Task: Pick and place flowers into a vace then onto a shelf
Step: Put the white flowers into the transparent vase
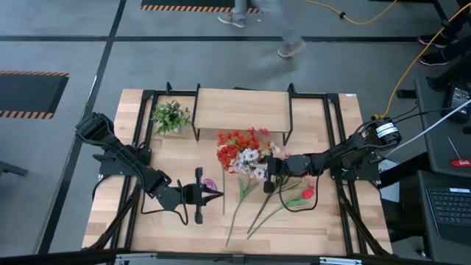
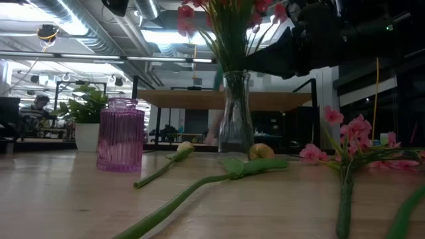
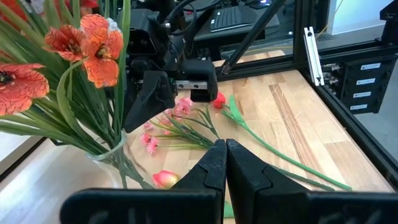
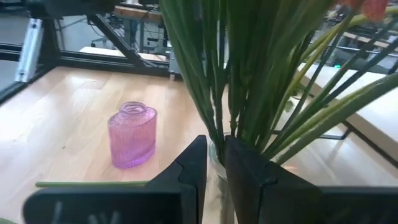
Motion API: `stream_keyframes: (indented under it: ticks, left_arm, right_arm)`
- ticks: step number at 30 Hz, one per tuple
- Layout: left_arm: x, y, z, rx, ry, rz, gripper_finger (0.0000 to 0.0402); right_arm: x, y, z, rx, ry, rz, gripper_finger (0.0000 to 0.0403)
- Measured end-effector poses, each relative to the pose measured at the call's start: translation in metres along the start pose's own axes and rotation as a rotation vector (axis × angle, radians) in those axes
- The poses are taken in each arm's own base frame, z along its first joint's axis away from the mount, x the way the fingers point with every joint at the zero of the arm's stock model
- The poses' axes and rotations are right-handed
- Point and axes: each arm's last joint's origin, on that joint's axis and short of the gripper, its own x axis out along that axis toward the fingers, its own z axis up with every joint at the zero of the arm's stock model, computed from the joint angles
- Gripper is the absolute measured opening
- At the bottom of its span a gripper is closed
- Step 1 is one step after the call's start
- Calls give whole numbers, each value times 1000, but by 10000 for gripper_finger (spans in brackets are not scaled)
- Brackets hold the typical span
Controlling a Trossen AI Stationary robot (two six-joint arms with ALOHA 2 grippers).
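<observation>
**Vase could tip**

The right gripper is part open around the flower stems above the mouth of the glass vase, just before the shelf. Top-heavy blooms risk tipping it. The left gripper is idling shut.

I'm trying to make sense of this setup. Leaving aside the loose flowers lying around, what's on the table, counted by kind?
Vases: 2 (clear glass vase holding flowers, purple vase)
Potted green plants: 1
Wooden shelves: 1
Total: 4
</observation>
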Motion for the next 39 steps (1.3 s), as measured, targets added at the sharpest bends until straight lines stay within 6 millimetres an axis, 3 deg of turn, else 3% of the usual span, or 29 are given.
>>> stream_keyframes:
  ticks: [39]
  left_arm:
    - [0,0,0,1,1,0,6]
  right_arm:
    - [0,0,2,-31,-22,14,60]
